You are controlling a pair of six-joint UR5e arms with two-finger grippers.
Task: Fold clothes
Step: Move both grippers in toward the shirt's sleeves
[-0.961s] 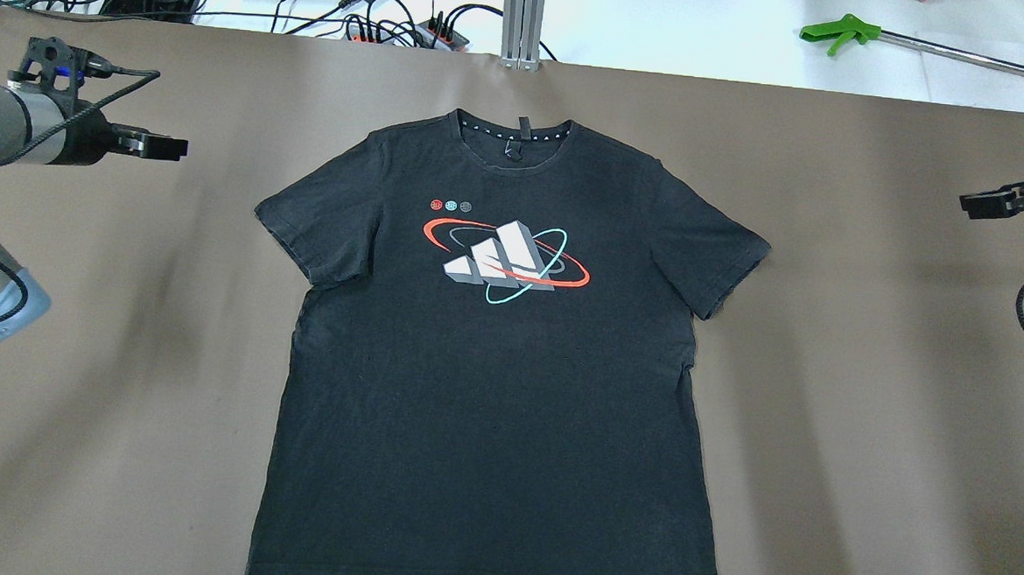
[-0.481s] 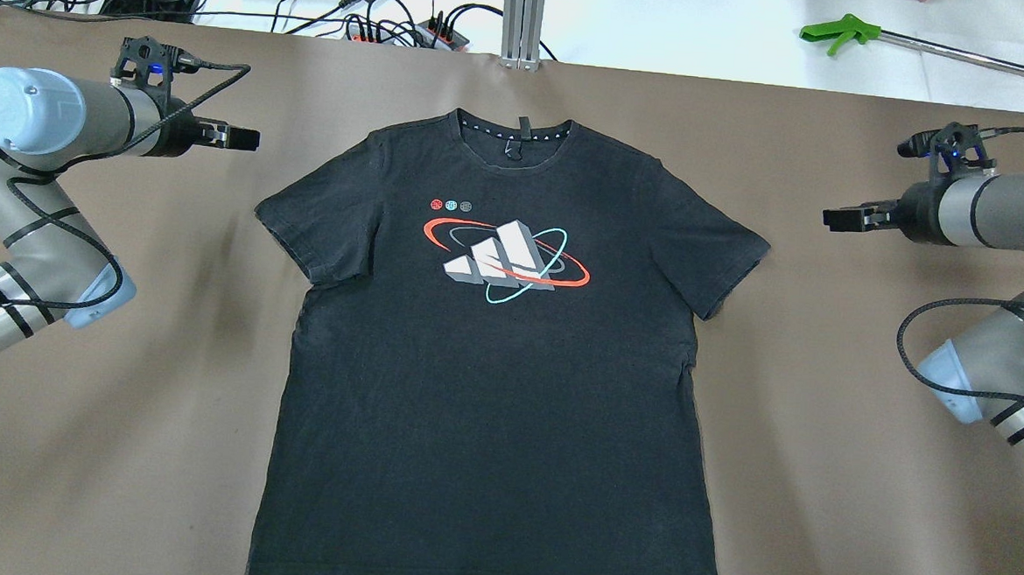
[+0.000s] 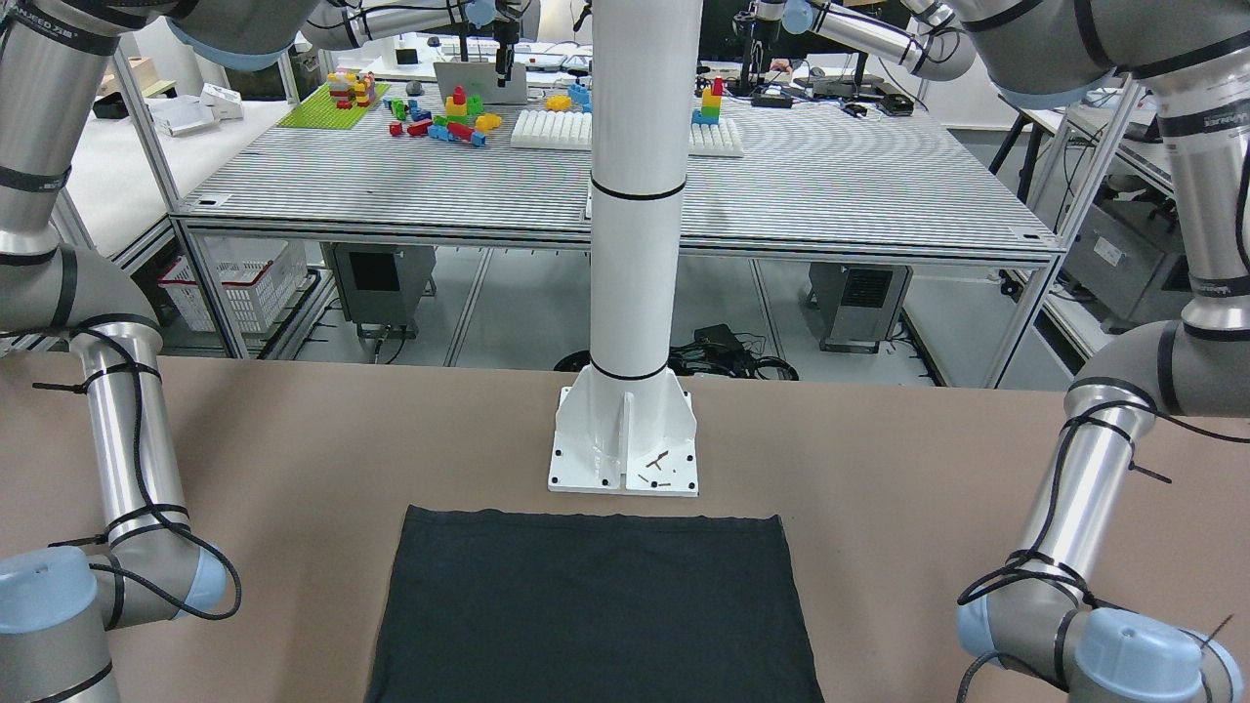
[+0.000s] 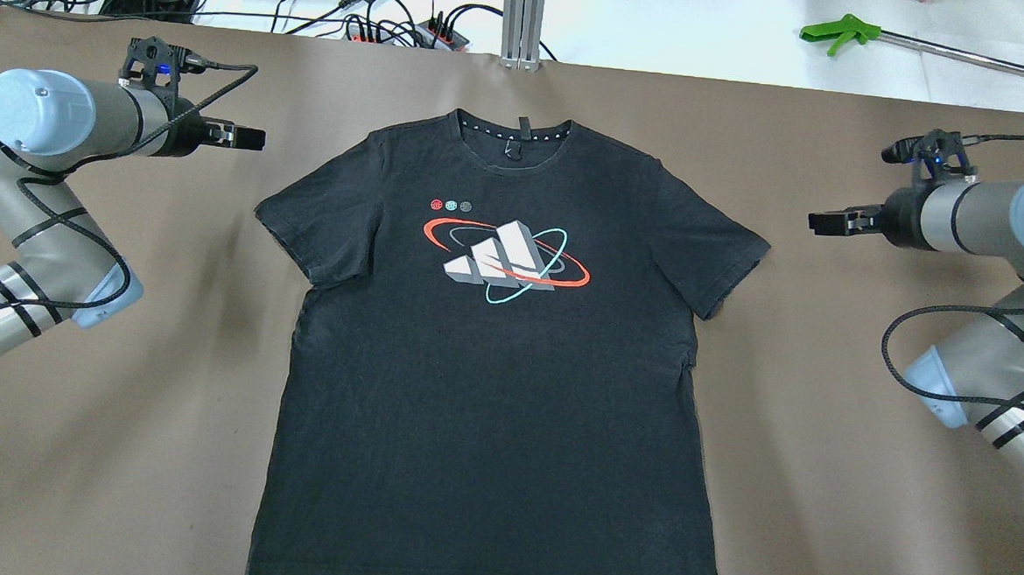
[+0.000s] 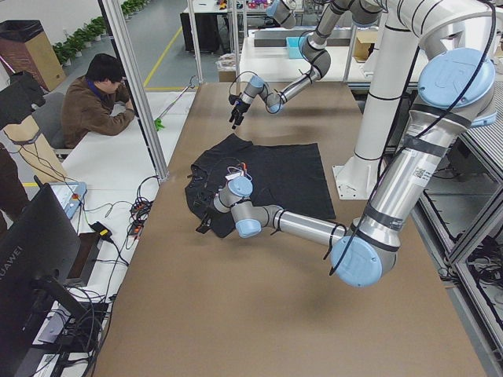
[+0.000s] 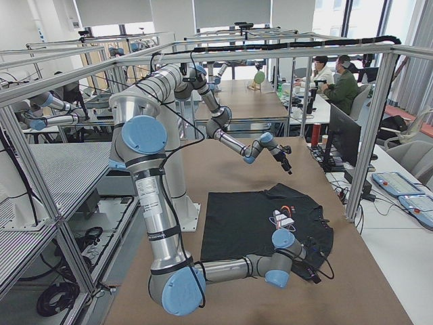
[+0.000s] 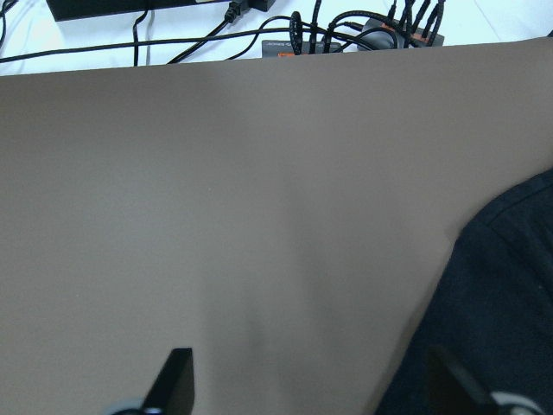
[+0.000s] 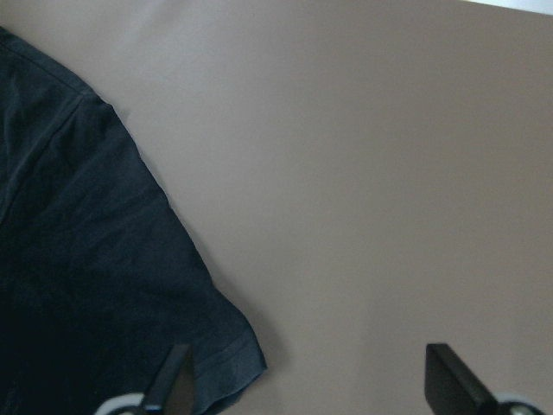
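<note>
The clothes are one black T-shirt (image 4: 489, 391) with a white, red and teal chest print, lying flat and face up, collar at the far side. Its lower hem (image 3: 596, 605) shows in the front-facing view, just before the white pillar base. My left gripper (image 4: 252, 138) hovers open left of the shirt's left shoulder, over bare table. In its wrist view (image 7: 313, 389) the shirt's edge (image 7: 505, 303) lies to the right. My right gripper (image 4: 818, 222) is open, to the right of the right sleeve. That sleeve's hem (image 8: 199, 346) lies by the gripper's (image 8: 311, 380) left finger.
A brown cover (image 4: 861, 481) spreads over the table around the shirt. Cables and power strips (image 4: 385, 27), an aluminium post (image 4: 523, 16) and a green-handled tool (image 4: 841, 30) lie beyond the far edge. The white pillar base (image 3: 625, 444) stands at the near edge. A person (image 5: 94, 102) sits aside.
Both arms have swung in from the view's edges toward the shirt, most of it early on. The grippers now hang closer to the sleeves. The shirt has not moved.
</note>
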